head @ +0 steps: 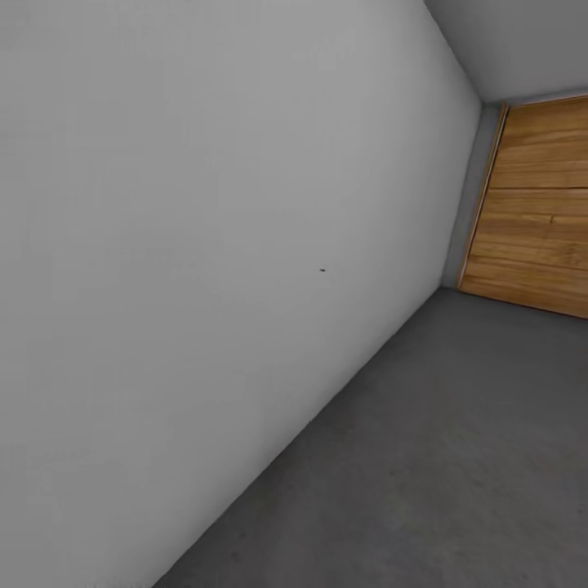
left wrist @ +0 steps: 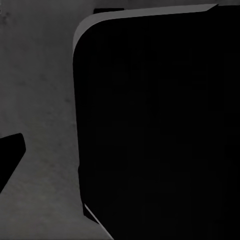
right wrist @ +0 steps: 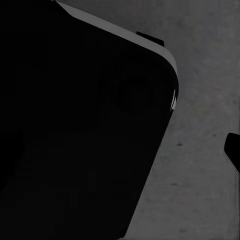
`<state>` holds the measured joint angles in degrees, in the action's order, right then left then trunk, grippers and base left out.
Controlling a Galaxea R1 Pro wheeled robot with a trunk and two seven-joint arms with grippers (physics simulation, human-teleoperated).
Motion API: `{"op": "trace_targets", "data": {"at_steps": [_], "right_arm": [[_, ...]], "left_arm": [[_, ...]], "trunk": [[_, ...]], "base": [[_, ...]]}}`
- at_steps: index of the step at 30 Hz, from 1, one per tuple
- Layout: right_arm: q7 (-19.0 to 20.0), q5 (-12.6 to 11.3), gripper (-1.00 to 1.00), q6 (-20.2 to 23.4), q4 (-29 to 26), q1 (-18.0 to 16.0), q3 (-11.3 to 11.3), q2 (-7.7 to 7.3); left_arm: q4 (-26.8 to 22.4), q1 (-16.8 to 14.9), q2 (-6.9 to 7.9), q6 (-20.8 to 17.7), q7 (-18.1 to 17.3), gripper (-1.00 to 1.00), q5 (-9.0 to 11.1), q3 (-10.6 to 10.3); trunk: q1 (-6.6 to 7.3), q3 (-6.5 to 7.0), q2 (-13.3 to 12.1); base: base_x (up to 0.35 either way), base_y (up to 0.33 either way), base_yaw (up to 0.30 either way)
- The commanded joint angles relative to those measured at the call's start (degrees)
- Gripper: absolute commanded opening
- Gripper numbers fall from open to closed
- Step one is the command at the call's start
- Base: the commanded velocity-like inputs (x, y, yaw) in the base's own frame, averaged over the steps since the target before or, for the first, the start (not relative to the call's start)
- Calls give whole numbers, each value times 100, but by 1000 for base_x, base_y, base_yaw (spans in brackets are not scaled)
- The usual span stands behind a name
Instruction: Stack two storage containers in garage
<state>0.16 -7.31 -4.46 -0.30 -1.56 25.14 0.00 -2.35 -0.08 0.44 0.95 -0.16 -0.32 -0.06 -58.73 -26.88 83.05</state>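
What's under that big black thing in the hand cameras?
Dark grey floor shows around the black shape in both wrist views. Whatever lies straight beneath it is covered, so that cannot be told.

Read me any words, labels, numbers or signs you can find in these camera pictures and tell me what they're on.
There are none to read.
The pale grey wall is bare except for one tiny dark speck, too small to be text.
The wooden plank door carries no lettering.
The dark grey concrete floor has no markings.
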Motion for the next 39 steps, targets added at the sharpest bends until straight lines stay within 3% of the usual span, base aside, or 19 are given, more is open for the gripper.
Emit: {"op": "trace_targets", "data": {"at_steps": [1,39], "right_arm": [[2,-60,100,-19,4,-2,50,2],[-25,-69,100,-11,4,-2,52,2]], "left_arm": [[-2,-1,0,10,-2,100,-3,1],[-2,-1,0,10,-2,100,-3,-3]], "trunk": [[0,-5,3],[0,-5,3]], "base": [[0,0,279],[0,0,295]]}}
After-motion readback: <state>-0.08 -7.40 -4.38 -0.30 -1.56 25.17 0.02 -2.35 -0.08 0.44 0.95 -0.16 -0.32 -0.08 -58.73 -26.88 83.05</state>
